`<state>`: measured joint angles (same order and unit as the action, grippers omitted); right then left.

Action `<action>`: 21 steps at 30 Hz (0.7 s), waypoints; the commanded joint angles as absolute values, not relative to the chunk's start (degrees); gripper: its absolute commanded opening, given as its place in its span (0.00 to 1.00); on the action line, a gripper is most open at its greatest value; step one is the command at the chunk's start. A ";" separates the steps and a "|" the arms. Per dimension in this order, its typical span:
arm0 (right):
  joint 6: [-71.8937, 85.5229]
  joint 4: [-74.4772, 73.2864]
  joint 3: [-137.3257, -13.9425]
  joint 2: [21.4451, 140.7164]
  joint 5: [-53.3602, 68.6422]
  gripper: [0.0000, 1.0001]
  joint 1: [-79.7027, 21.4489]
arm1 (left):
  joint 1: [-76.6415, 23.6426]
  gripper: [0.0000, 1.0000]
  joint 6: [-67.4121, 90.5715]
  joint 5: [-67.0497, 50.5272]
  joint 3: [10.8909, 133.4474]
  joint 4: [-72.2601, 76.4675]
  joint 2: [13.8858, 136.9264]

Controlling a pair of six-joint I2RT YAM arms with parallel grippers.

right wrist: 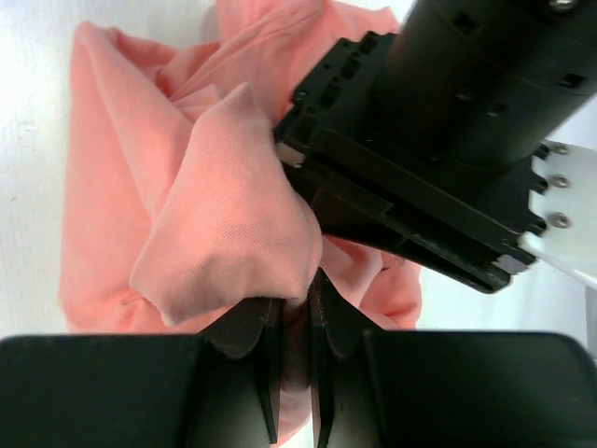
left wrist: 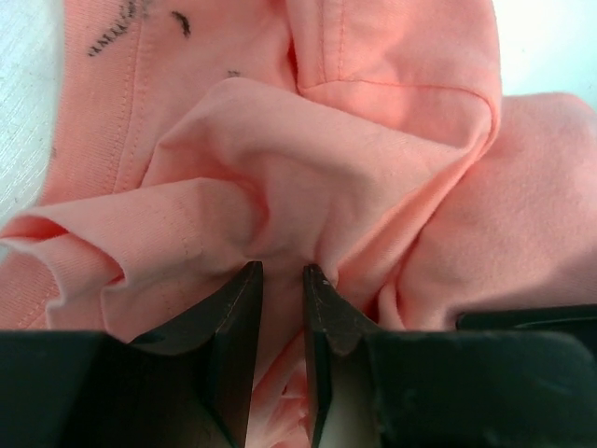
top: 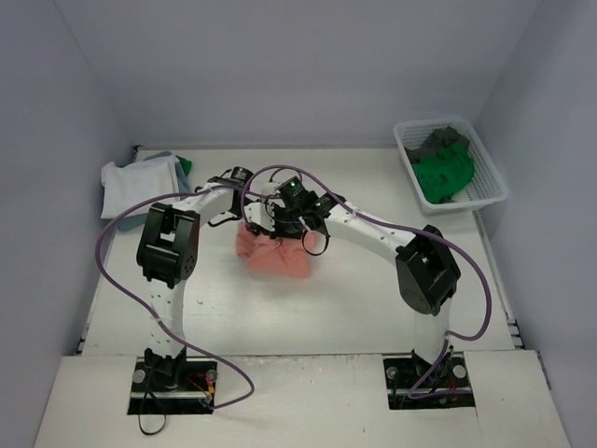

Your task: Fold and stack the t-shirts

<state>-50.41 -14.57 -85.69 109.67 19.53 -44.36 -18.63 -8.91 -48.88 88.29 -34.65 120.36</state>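
Right gripper [right wrist: 297,299] pinches a fold of the pink t-shirt [right wrist: 224,215]; left gripper [left wrist: 282,271] sits against the same cloth, jaws slightly apart, hold cannot be told

Right gripper [right wrist: 297,310] at bottom centre, dark fingers [right wrist: 252,331] almost together, clamped on a thick fold of salmon t-shirt [right wrist: 140,168]. Cloth bunched and creased, one rounded lobe draped over a fingertip, remainder heaped toward top of frame. White table [right wrist: 28,112] showing along left edge. Left arm's black housing [right wrist: 448,140] filling upper right, up against the cloth heap. White bracket [right wrist: 564,243] with small screws at far right.
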 commanded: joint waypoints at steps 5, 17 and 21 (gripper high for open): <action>-48.96 -7.74 -91.05 111.35 17.58 0.00 -43.07 | -19.16 0.18 -10.72 -52.29 89.12 -35.95 119.44; -48.08 -7.29 -91.67 117.60 18.63 0.07 -43.15 | -18.55 0.19 -11.34 -51.60 90.70 -36.56 117.25; -47.72 -7.29 -91.93 118.83 18.19 0.15 -43.33 | -15.30 0.21 -10.29 -51.85 92.28 -36.47 114.26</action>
<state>-48.01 -11.03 -90.00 117.40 19.09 -43.55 -16.93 -10.04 -48.38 88.38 -34.50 121.16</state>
